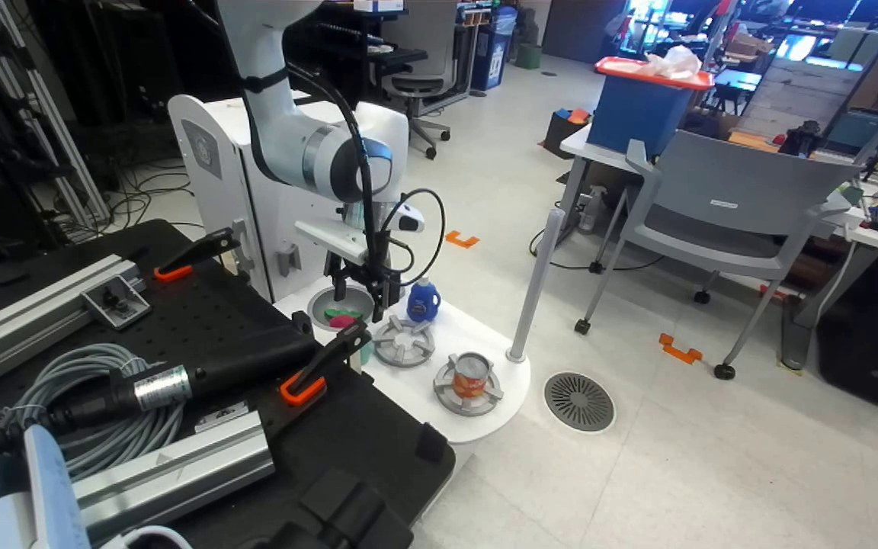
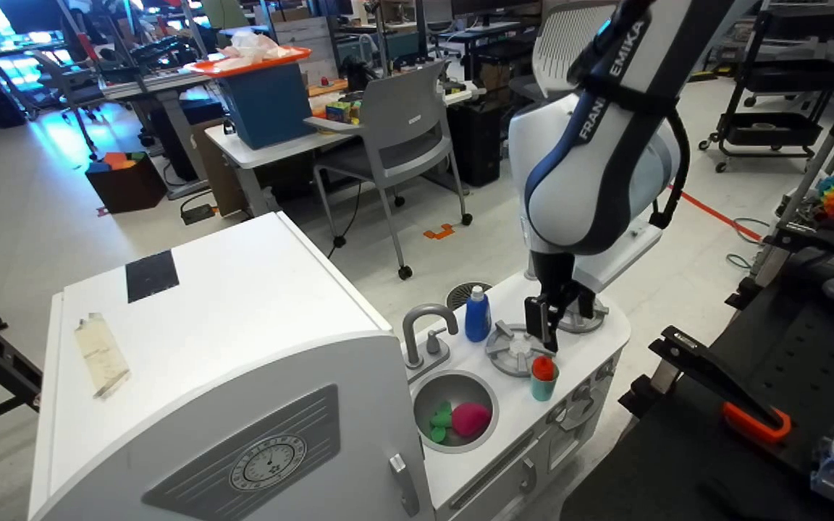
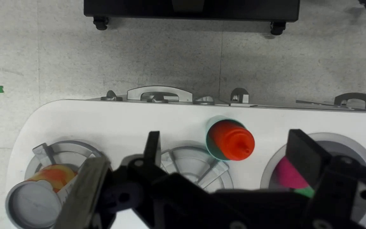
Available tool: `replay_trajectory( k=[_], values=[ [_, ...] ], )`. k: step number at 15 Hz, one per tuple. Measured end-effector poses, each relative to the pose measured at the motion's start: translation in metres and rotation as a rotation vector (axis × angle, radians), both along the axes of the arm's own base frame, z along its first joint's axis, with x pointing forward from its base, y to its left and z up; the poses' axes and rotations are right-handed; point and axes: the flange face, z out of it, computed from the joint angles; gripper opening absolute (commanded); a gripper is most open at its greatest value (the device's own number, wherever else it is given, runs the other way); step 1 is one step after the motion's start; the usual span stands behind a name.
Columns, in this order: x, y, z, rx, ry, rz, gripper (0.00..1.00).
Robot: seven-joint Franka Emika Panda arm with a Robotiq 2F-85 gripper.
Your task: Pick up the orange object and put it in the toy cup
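The orange object, a red-orange bottle-like piece (image 2: 543, 367), stands in the teal toy cup (image 2: 543, 391). In the wrist view the orange object (image 3: 233, 141) leans inside the cup (image 3: 212, 123), its top sticking out past the rim. In an exterior view the teal cup (image 1: 366, 352) is mostly hidden behind a black clamp, and the orange object cannot be made out there. My gripper (image 3: 224, 131) is open and empty, its fingers wide apart above the counter. It is also over the counter in both exterior views (image 1: 359, 303) (image 2: 567, 329), apart from the cup.
A sink (image 2: 491, 391) holds a pink and green toy. A blue bottle (image 2: 478, 315) and faucet (image 2: 428, 311) stand behind. A can (image 1: 469, 377) sits on a grey burner (image 1: 458, 408); another burner (image 2: 515, 351) is beside the cup. A black table with clamps (image 1: 325, 362) adjoins the counter.
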Motion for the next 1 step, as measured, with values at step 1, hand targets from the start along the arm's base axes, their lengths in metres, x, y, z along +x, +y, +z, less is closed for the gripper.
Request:
replay_trajectory(
  k=[1],
  values=[
    [-0.0010, -0.0021, 0.0093, 0.001, -0.004, -0.004, 1.00]
  ],
)
